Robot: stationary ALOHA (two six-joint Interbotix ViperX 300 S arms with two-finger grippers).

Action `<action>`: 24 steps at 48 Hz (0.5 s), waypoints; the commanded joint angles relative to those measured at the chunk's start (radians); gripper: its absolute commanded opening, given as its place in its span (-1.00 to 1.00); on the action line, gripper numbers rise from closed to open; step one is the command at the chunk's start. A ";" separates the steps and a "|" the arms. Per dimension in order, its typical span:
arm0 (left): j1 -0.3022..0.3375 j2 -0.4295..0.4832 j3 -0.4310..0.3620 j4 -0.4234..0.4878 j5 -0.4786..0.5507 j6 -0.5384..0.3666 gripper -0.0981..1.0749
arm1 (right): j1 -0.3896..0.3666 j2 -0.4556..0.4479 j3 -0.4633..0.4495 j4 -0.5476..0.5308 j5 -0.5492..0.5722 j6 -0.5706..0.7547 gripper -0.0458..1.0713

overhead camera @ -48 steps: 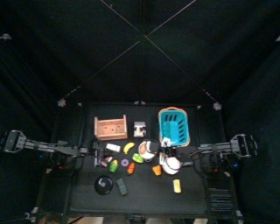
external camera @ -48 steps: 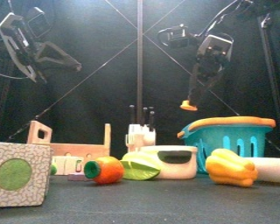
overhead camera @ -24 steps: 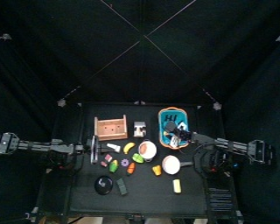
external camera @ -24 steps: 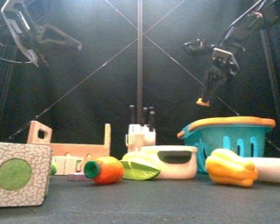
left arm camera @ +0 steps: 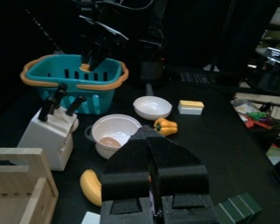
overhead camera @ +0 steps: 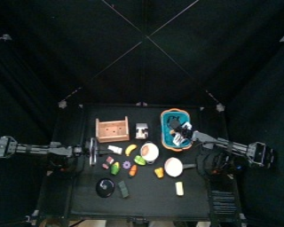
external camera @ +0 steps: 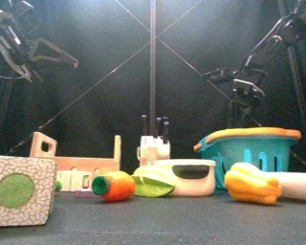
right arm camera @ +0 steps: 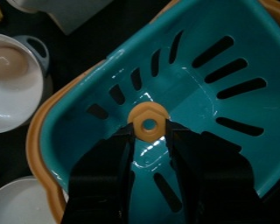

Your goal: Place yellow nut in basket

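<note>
Yellow nut (right arm camera: pixel 146 122) held up over floor of blue basket (right arm camera: pixel 230 105), gripped between fingertips. Directly above, right pincer (right arm camera: pixel 154 188) with jaws around nut. Over near table edge, left pincer (left arm camera: pixel 153 188) pressed together, empty.

Both arms are black with grey parts. From above, the left arm (overhead camera: pixel 38 149) and the right arm (overhead camera: pixel 233 148) show as thin jointed links with pale grey patches at the joints. From the front, black cables loop beside the right arm's upper links. The left gripper (left arm camera: pixel 153 178) has two broad, flat, matt black jaws with squared blocks at their bases. The right gripper (right arm camera: pixel 146 179) has glossy black jaws that catch teal reflections.
</note>
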 commanded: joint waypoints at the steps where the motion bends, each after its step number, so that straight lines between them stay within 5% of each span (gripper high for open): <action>1: 0.003 0.002 -0.011 0.011 -0.009 0.003 -0.87 | -0.021 -0.003 0.005 -0.003 -0.003 0.002 0.26; 24: 0.003 0.002 -0.005 0.014 -0.008 0.002 -0.87 | -0.048 -0.002 0.037 -0.002 -0.011 0.002 0.60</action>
